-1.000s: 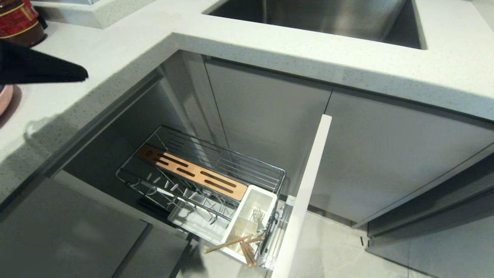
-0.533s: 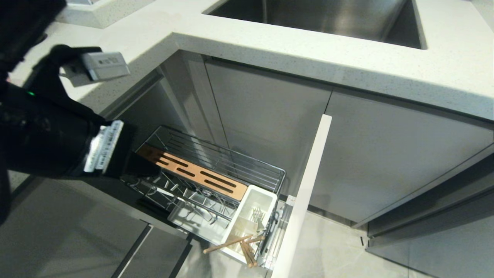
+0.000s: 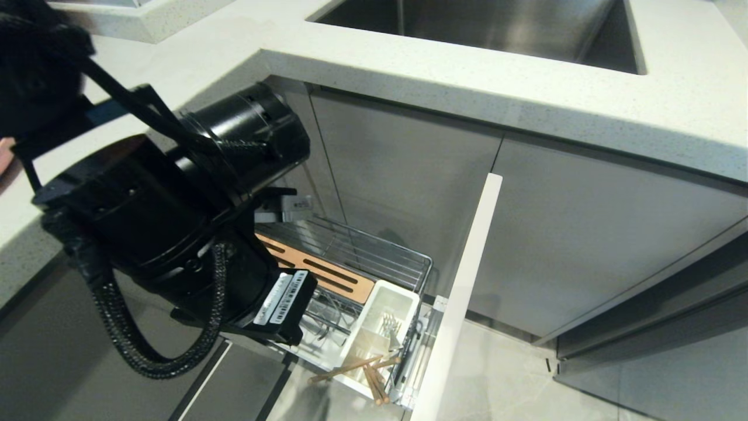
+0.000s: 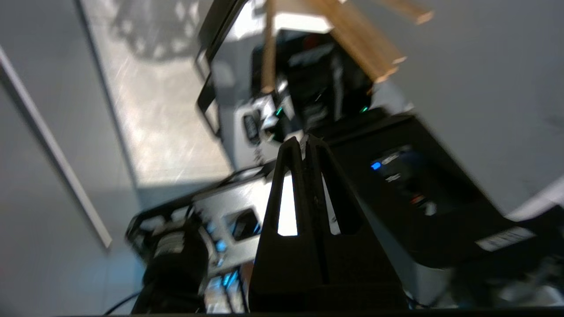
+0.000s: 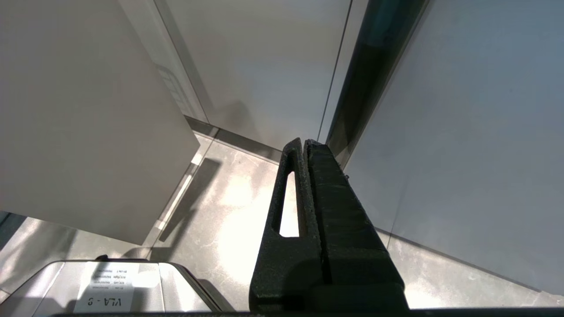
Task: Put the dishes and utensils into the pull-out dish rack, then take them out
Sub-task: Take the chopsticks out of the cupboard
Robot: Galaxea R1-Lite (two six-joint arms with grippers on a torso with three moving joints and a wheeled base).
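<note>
The pull-out dish rack (image 3: 383, 257) stands drawn out below the counter, with its wood strip (image 3: 336, 275), white cutlery cup (image 3: 385, 310) and tall white front panel (image 3: 467, 275). The chopsticks (image 3: 365, 369) lean out of the cup's near end, and they also show in the left wrist view as the chopsticks (image 4: 352, 42). My left arm (image 3: 169, 216) hangs over the rack's left half, hiding it. My left gripper (image 4: 304, 141) is shut on nothing and points down toward the robot's base, short of the chopsticks. The dishes are out of view.
The sink (image 3: 479, 23) sits in the white countertop (image 3: 584, 99) above. Grey cabinet doors (image 3: 584, 234) flank the rack, with tiled floor (image 3: 502, 374) to its right. A pink edge (image 3: 3, 153) shows at the far left. My right gripper (image 5: 304, 144) is parked, shut, over the floor.
My left arm has swung from the counter at the far left down and to the right. It now covers the rack's left half. The rack and the chopsticks have not moved.
</note>
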